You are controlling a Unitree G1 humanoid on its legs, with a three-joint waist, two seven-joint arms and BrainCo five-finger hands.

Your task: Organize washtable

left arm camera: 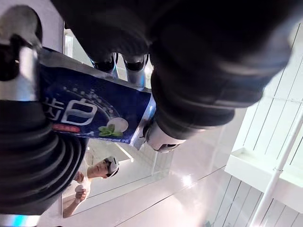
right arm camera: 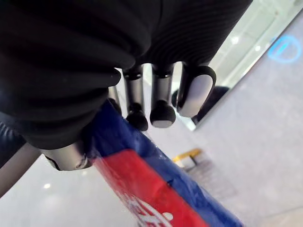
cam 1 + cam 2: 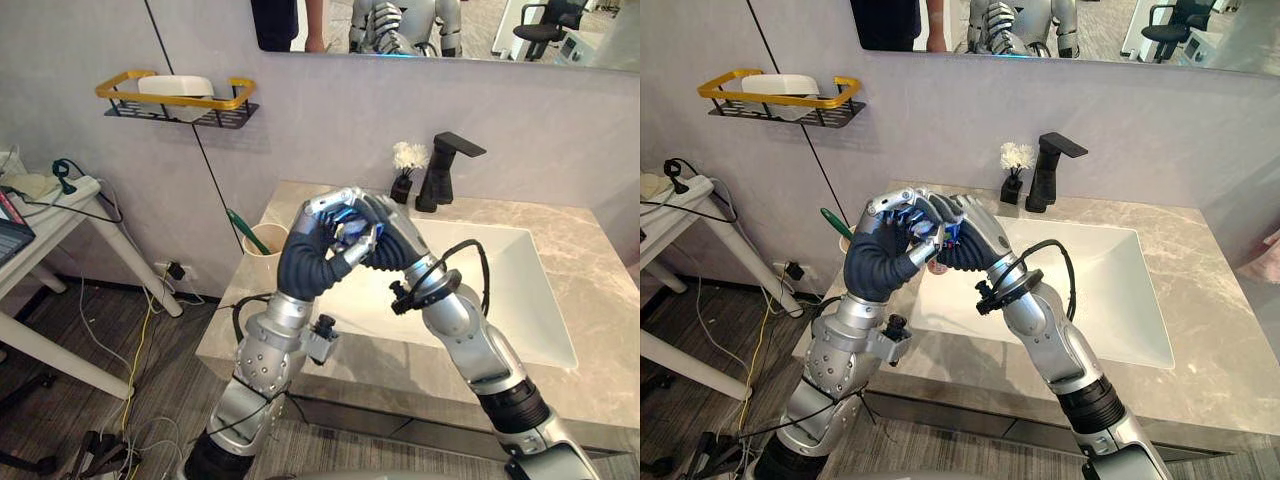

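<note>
A toothpaste tube [image 1: 90,111], dark blue with a red band, white lettering and a small picture of green leaves, is held in the air above the left part of the counter [image 3: 585,245]. The left hand [image 3: 318,240] and the right hand [image 3: 395,240] both curl their fingers round it. Near the left hand, a beige cup [image 3: 262,240] stands upright on the counter with a green toothbrush [image 3: 238,222] leaning in it.

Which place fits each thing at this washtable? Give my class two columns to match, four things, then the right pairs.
Things:
1 toothpaste tube
2 green toothbrush
3 white flowers
4 black faucet

Places:
A in the beige cup
B at the back edge of the sink
C held by the left hand and right hand
D in the small black vase

Pairs: 1-C, 2-A, 3-D, 4-B
</note>
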